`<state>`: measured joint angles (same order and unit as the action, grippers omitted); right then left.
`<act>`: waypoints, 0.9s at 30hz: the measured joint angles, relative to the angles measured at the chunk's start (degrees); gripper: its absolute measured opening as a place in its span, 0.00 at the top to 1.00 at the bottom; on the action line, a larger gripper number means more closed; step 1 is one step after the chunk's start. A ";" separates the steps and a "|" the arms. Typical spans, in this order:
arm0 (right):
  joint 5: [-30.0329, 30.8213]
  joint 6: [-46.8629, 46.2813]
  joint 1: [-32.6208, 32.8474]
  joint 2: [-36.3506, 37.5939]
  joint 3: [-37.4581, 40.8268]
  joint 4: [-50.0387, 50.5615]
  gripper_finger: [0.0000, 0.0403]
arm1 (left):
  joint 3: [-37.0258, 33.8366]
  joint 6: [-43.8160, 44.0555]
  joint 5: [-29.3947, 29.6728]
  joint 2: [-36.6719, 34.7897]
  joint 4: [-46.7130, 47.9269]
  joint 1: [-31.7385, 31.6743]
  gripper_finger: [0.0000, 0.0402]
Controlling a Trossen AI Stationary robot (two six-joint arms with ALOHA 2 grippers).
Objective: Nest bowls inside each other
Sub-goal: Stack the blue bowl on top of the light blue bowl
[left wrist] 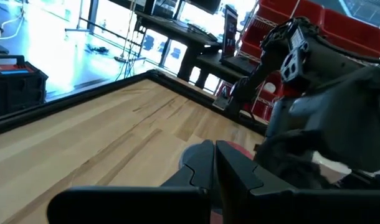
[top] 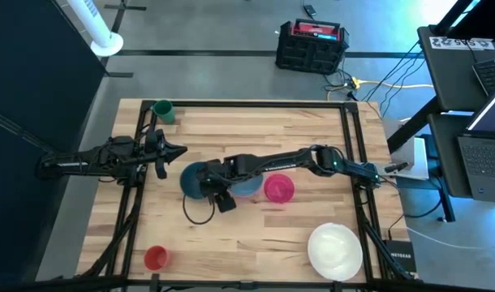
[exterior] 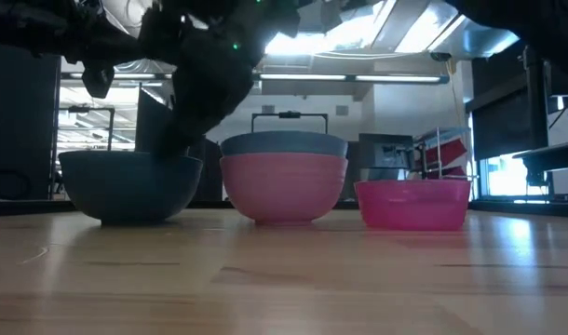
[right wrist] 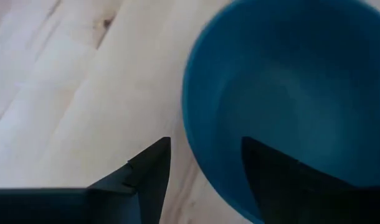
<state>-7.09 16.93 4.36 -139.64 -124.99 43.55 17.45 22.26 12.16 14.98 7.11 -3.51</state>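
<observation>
Bowls are sitting on a wooden table (top: 256, 235) in the view from above. The dark teal bowl (top: 195, 178) is in the middle, and the right gripper (top: 208, 193) is reaching down at its rim. Its fingers are standing apart, one on each side of the rim, and I cannot tell if they are squeezing it. The light blue bowl (top: 249, 186) is peeking out from under the right arm, just beside the magenta bowl (top: 279, 188). The white bowl (top: 335, 251) is waiting near the front right corner. A small red cup (top: 156, 258) is near the front left corner, and a small green cup (top: 163, 111) is near the back left corner. The left gripper (top: 178, 150) is resting by the left edge, pinched shut on nothing.

From table height, the teal bowl (exterior: 130, 186) is sitting on the left. The blue bowl (exterior: 284, 144) is sitting inside the pale pink bowl (exterior: 283, 189), and the magenta one (exterior: 412, 204) is on the right.

The left wrist camera is showing its closed fingers (left wrist: 205, 168) and the other arm.

The right wrist camera is showing one finger (right wrist: 149, 171) outside the teal bowl (right wrist: 289, 93) and one inside.
</observation>
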 joint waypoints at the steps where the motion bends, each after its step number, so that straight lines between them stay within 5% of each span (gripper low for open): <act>1: 0.00 -0.11 0.00 -0.11 0.02 0.27 0.57 | 0.00 0.02 0.00 0.00 -0.04 0.00 1.00; 22: 2.45 -0.11 0.11 -0.40 0.07 1.55 0.99 | 0.00 -1.19 0.00 0.00 -0.02 0.00 1.00; 27: 3.06 1.18 0.11 -0.33 -3.47 2.86 1.00 | 0.00 -1.27 0.00 0.00 -0.02 -0.02 1.00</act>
<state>-4.03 18.11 4.47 -139.96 -128.46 46.40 17.45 20.99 12.16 14.98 7.09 -3.53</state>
